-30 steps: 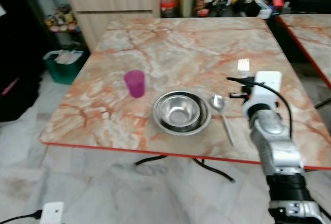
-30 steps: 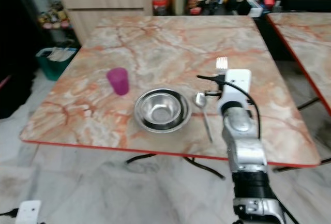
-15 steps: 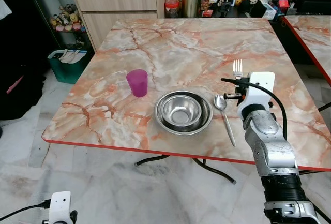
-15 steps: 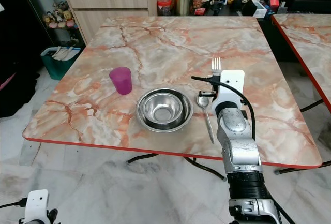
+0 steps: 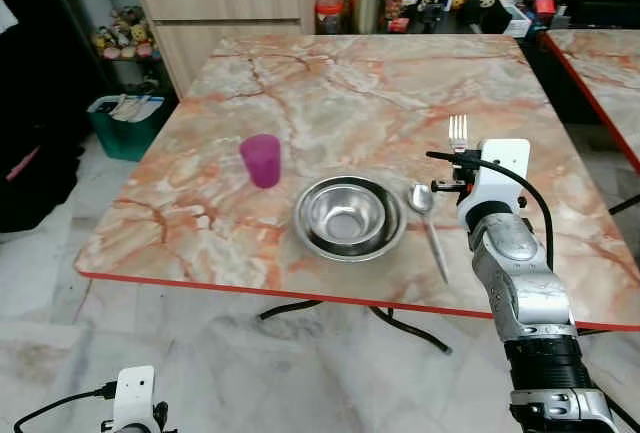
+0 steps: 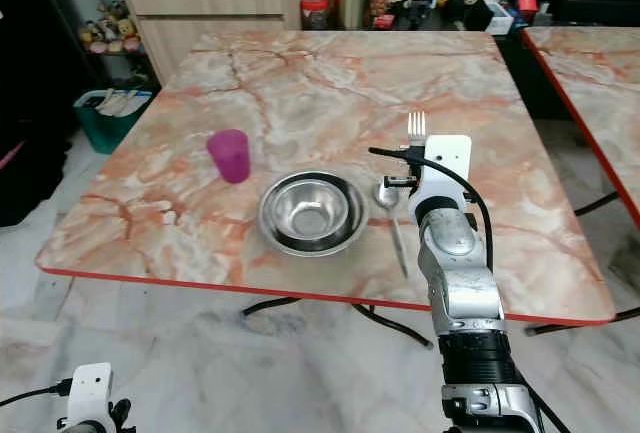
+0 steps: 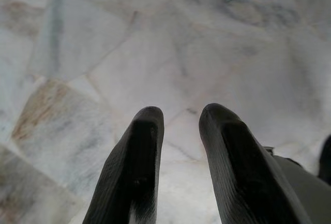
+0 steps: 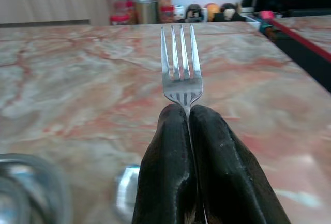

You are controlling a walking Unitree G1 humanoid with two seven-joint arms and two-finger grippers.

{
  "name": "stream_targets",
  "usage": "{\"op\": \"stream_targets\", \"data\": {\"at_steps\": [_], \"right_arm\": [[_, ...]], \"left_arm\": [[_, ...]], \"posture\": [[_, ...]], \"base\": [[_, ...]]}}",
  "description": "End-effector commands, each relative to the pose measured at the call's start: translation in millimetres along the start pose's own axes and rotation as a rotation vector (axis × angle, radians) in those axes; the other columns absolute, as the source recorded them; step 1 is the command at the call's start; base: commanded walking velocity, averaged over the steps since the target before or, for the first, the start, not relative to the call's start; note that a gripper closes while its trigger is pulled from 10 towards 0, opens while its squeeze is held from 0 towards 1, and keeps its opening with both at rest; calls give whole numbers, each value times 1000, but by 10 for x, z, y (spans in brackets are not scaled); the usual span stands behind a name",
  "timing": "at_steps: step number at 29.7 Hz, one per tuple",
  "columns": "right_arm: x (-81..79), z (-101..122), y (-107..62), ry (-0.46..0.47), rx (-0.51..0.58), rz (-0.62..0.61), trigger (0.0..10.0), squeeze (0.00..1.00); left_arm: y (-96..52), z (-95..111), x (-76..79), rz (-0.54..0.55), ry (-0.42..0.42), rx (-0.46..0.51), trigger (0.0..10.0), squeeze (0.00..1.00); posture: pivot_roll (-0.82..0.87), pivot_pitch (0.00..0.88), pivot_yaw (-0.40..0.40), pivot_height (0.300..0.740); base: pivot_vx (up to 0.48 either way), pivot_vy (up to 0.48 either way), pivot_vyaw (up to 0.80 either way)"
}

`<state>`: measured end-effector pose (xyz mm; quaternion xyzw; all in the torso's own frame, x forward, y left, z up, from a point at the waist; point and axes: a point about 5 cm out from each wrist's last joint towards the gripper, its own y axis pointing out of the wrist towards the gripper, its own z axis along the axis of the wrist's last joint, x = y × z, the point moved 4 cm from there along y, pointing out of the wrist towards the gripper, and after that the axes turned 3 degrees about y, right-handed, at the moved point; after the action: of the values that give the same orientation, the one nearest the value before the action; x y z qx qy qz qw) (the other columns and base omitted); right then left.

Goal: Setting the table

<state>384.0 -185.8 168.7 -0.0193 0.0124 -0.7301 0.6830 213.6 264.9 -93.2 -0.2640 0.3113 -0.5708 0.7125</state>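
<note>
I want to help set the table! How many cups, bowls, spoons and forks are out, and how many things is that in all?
Cup: 1
Bowls: 2
Spoon: 1
Fork: 1, held in the right hand
Total: 5

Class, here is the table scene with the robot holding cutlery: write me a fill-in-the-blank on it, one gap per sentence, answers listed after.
1. The right gripper has its jaws shut on a ____.
2. The spoon lies on the table just right of the steel ____.
3. The cup left of the bowls is coloured ____.
4. The left gripper hangs over the marble ____.

Answers: fork; bowls; purple; floor
</note>
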Motion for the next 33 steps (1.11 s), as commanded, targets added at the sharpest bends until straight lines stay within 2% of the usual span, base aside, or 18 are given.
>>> {"op": "stream_targets", "data": {"at_steps": [1, 5, 17, 19, 25, 33], "right_arm": [[1, -21, -24, -7, -8, 3, 10000, 0], [11, -56, -56, -5, -13, 3, 10000, 0], [-25, -139, -95, 1, -40, 13, 10000, 0], [-8, -308, -88, 20, -94, 10, 10000, 0], [38, -565, -56, 20, -176, 5, 10000, 0], [85, -696, -30, 8, -221, -8, 10000, 0]], "left_arm": [[-5, -39, 25, -10, 13, -13, 10000, 0], [-8, -49, 28, -15, 14, -13, 10000, 0], [-12, -71, 40, -16, 7, -18, 10000, 0], [-12, -78, 49, -21, 7, -22, 10000, 0], [-13, -98, 71, -28, 2, -32, 10000, 0], [-16, -125, 106, -34, -7, -40, 10000, 0]], "posture": [[-36, 86, 56, 740], [-37, 81, 56, 740], [-40, 72, 52, 740], [-39, 73, 49, 740], [-41, 78, 50, 740], [-37, 90, 47, 740]], "base": [[0, -259, 0], [0, -257, 0], [0, 0, 0], [0, 0, 0], [0, 0, 0], [0, 0, 0]]}}
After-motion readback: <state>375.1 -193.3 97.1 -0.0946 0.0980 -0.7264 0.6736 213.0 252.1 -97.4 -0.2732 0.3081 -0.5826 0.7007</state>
